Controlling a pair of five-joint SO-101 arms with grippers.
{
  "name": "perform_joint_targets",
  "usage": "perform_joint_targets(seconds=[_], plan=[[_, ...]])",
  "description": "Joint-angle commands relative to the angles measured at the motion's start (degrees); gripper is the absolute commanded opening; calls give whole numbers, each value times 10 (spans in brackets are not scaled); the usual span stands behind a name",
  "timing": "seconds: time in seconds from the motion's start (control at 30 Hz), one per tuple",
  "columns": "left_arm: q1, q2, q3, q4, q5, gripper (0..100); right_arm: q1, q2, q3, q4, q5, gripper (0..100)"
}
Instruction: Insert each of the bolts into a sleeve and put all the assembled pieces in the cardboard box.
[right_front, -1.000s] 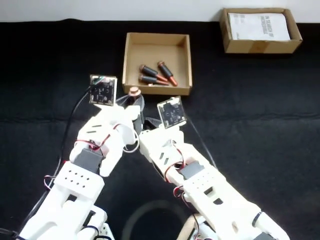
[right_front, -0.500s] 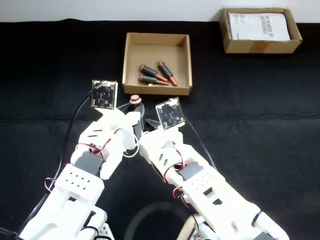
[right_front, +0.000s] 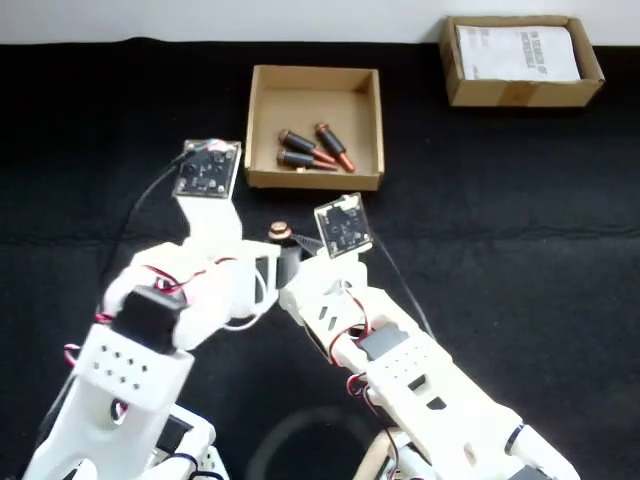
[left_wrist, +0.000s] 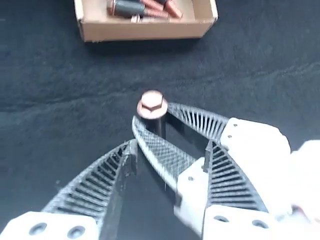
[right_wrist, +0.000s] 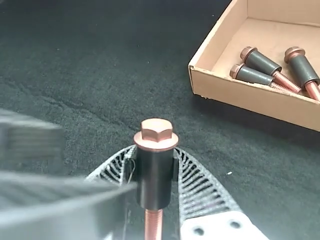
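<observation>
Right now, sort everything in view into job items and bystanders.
Job: sleeved bolt in the right gripper; cardboard box; three assembled pieces inside it.
Lying about: second box at the table's far right; printed sheet inside it.

The box (right_front: 310, 181) is tan cardboard, and the three pieces (right_front: 310, 150) inside it are copper and dark grey. Just outside the box, a copper bolt (right_wrist: 156, 134) sits in a black sleeve (right_wrist: 155, 177) between black, mesh-patterned fingers (right_wrist: 200, 185). The cloth (right_front: 500, 250) around the box is black, and the arms (right_front: 440, 400) are white.
</observation>
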Motion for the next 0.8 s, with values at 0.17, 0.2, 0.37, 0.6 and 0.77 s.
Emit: perform_joint_targets(seconds=[0.17,0.2,0.37,0.6,0.77], plan=[[-4,-12,-172,203,-56,1,13,-14,-8,-9,-3,8],[-21,-20,-176,207,-70,13,15,-14,-10,-9,-3,8],[-166,-95,-101,144,-99,9,42,-15,-22,-8,-3,8],[-353,-216,197,-155,-98,9,82,-11,-128,58,53,8],[-371,-282,371,-320,-98,9,83,34,-246,170,145,8]])
